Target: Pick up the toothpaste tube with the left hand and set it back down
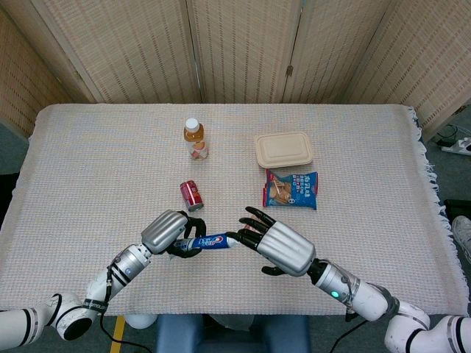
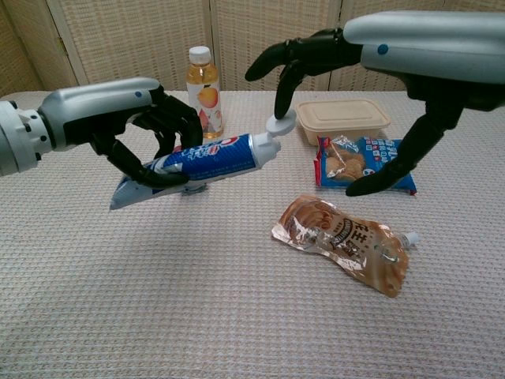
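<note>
**Q:** Blue and white: which item is that, and where is it?

**A:** The toothpaste tube [image 2: 197, 159], held clear of the table [image 1: 88, 162] in the left hand [image 2: 130, 118]. Its black fingers [image 2: 170, 118] are curled around the tube's middle. The tube lies nearly level, crimped end low toward 8 o'clock and white cap [image 2: 279, 125] raised toward 2 o'clock in the chest view. In the head view it sits near the table's front edge, at 6 o'clock from the red can [image 1: 191, 195].

**Q:** And the right hand?

**A:** The right hand [image 2: 394, 47] hovers at 3 o'clock from the tube, fingers spread and holding nothing. One fingertip [image 2: 281, 101] reaches down to the cap; whether it actually touches cannot be told.

**Q:** What else lies on the woven cloth?

**A:** A juice bottle [image 1: 194, 139] stands upright at 12 o'clock from the can. A lidded beige container [image 1: 283, 149] sits at 3 o'clock from the bottle, with a blue snack bag [image 1: 292, 190] just beside it at 6 o'clock. A shiny brown pouch [image 2: 343, 242] lies flat below the right hand, at 6 o'clock from the bag.
</note>
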